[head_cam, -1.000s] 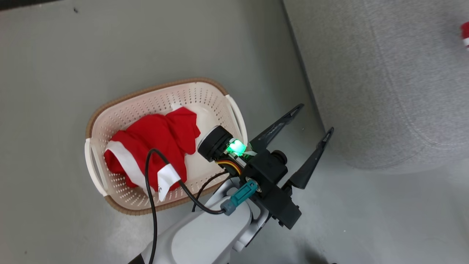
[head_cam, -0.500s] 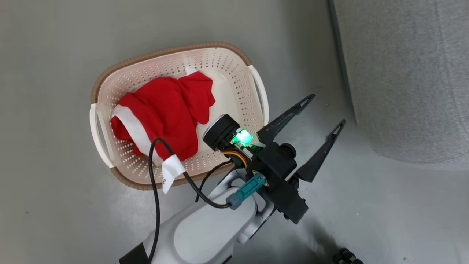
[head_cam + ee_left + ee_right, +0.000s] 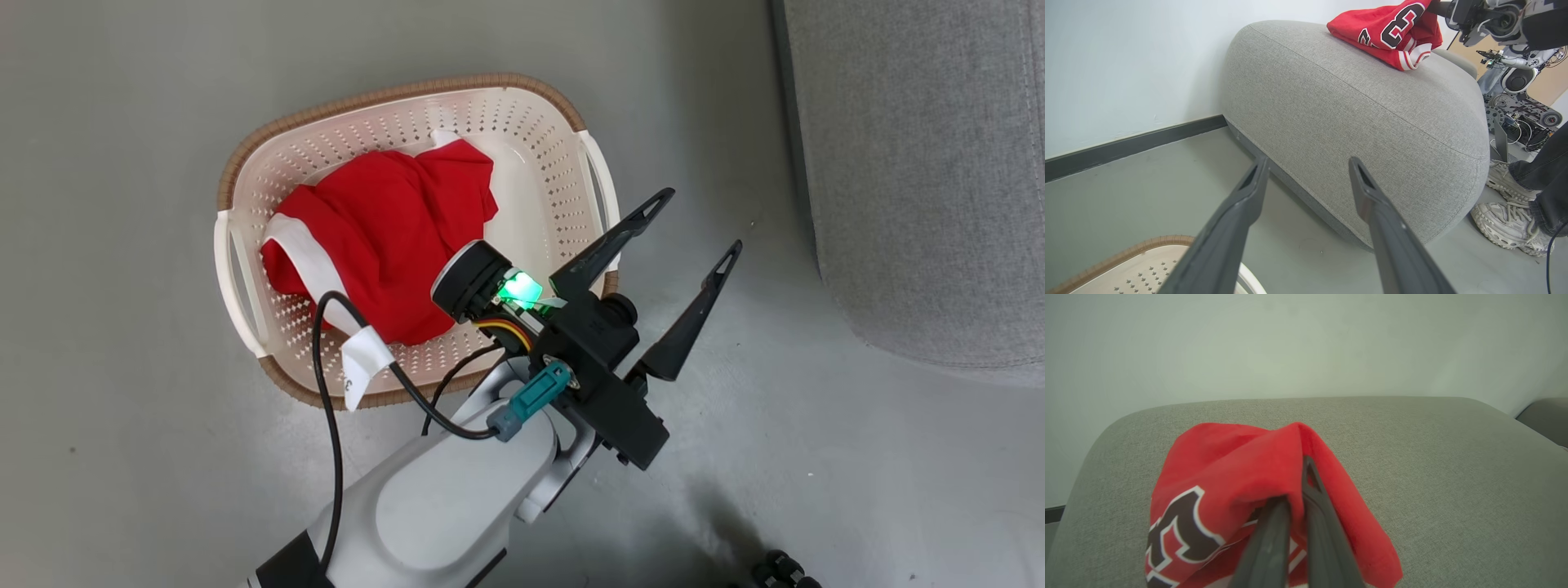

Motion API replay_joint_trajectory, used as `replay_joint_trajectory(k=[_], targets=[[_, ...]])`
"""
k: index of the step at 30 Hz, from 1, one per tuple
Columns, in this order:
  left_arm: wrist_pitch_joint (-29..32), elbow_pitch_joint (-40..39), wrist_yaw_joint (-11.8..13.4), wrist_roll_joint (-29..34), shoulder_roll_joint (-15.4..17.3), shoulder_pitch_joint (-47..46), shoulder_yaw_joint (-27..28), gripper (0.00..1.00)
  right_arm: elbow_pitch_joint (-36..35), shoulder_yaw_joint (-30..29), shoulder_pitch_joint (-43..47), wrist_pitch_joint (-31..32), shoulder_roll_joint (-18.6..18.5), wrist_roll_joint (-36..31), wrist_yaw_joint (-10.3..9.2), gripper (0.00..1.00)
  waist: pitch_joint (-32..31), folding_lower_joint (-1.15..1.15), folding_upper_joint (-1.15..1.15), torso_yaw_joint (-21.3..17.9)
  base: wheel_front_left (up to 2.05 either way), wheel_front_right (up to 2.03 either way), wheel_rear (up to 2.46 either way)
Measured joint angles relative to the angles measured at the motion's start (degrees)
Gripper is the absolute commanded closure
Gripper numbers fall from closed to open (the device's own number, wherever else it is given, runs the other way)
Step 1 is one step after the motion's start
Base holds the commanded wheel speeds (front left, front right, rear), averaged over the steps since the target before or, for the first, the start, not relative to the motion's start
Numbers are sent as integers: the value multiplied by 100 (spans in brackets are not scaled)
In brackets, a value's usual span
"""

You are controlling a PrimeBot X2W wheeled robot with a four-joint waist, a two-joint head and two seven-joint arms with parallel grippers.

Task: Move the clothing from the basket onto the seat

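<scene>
A red garment with a wide white stripe [image 3: 392, 229] lies crumpled in the cream perforated basket [image 3: 490, 80] on the floor. My left gripper [image 3: 704, 220] hovers open and empty by the basket's right handle, fingers pointing toward the grey seat [image 3: 922, 163]. In the left wrist view the left gripper [image 3: 1308, 161] faces the seat [image 3: 1351, 102], with the basket's rim [image 3: 1126, 249] below. A red numbered jersey [image 3: 1384, 32] rests on the seat top. My right gripper [image 3: 1294, 486] is shut on a fold of that jersey [image 3: 1229, 469] above the seat cushion [image 3: 1433, 457].
A person's pale sneakers [image 3: 1506, 228] and dark trouser leg stand by the seat's far end, with other robot hardware [image 3: 1519, 77] behind. A white wall with a dark baseboard [image 3: 1126, 145] runs behind the seat. A black part [image 3: 775, 567] shows at the lower right.
The head camera has swung, so basket and seat sit further right in the picture. My open left gripper now stands closer to the basket's right handle. Both grippers keep their state.
</scene>
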Motion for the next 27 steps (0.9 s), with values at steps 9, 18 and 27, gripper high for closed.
replay_joint_trajectory(k=[9,18,27], targets=[[0,122,0,-126,-5,10,89,0,-226,246,615,0,200,22,0,0,-295,0,-1,12,0,0,0],[0,238,0,-292,-13,253,299,0,-871,431,1302,0,396,16,0,0,-771,0,-1,64,0,0,0],[0,368,0,-359,-20,686,580,0,-1518,560,1940,1,587,9,0,0,-1360,-1,-1,221,0,0,0]])
